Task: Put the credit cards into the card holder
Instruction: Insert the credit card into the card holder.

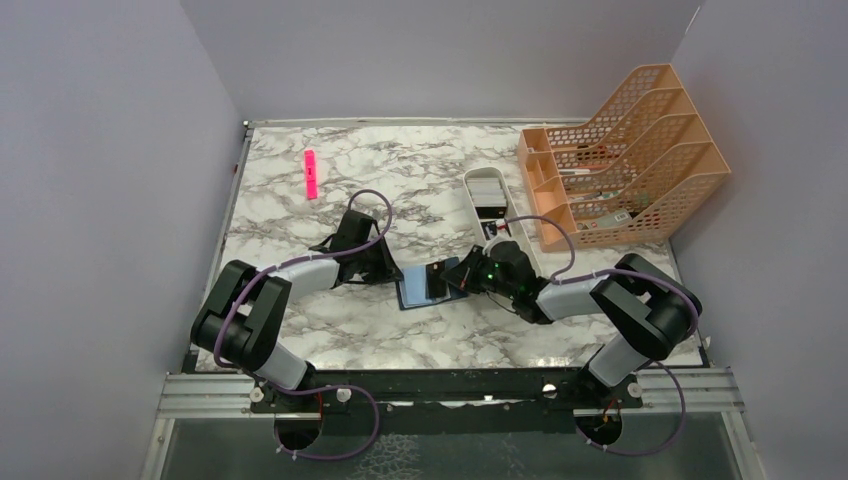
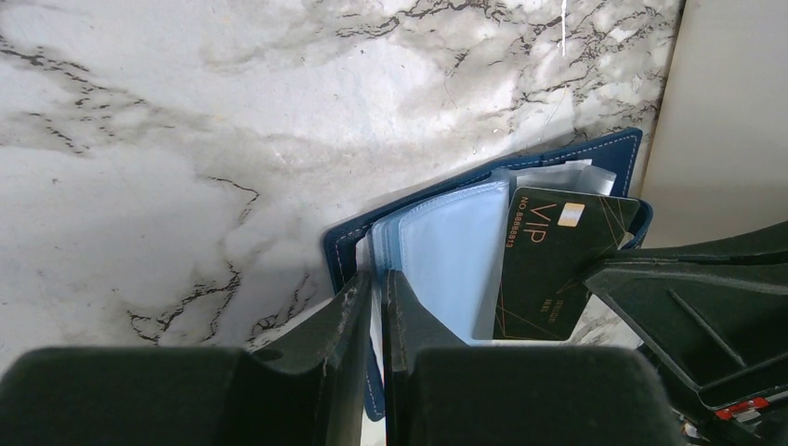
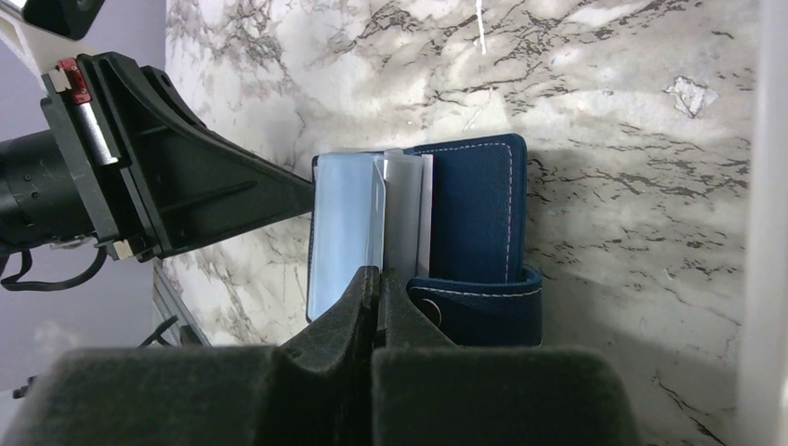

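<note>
The card holder [image 1: 412,295] lies open on the marble table, navy cover [image 3: 474,209] down and pale blue sleeves [image 2: 455,251] fanned upward. My left gripper [image 2: 379,279] is shut on the holder's near edge, pinching cover and sleeves. In my right gripper [image 3: 378,274], which is shut, stands a black credit card [image 2: 548,265] with gold VIP lettering. The card's far edge sits among the sleeves, and the right wrist view shows it edge-on [image 3: 378,218]. From above, the two grippers [image 1: 392,275] [image 1: 452,280] meet over the holder from left and right.
A long white oval tray [image 1: 478,182] lies just behind the right gripper with something dark in it. An orange mesh file rack [image 1: 625,155] fills the back right corner. A pink marker [image 1: 310,173] lies at the back left.
</note>
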Tool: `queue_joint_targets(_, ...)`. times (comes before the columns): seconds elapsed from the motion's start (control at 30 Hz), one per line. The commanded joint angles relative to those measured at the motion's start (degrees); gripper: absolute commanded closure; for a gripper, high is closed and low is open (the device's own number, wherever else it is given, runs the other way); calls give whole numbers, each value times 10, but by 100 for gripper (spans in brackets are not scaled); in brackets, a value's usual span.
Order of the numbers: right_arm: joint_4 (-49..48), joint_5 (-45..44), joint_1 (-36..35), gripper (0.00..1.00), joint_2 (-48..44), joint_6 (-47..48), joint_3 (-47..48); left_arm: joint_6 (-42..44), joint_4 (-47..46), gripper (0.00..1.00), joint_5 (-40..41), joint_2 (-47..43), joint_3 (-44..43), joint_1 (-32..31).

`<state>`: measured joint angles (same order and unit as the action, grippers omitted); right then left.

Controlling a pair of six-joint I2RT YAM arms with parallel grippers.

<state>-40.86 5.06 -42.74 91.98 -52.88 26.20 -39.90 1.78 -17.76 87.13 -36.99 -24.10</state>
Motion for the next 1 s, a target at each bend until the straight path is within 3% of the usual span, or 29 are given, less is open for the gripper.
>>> queue_joint_targets(0.0,7,0,2,99,2,-4,-13,7,44,85,24,4,24,1)
queue_joint_targets(0.53,40,47,2,98,43,9,29,3,45,85,17,-5,23,1)
queue_joint_targets(0.97,93,63,-8,75,70,29,91,-7,35,85,-15,-1,15,-1)
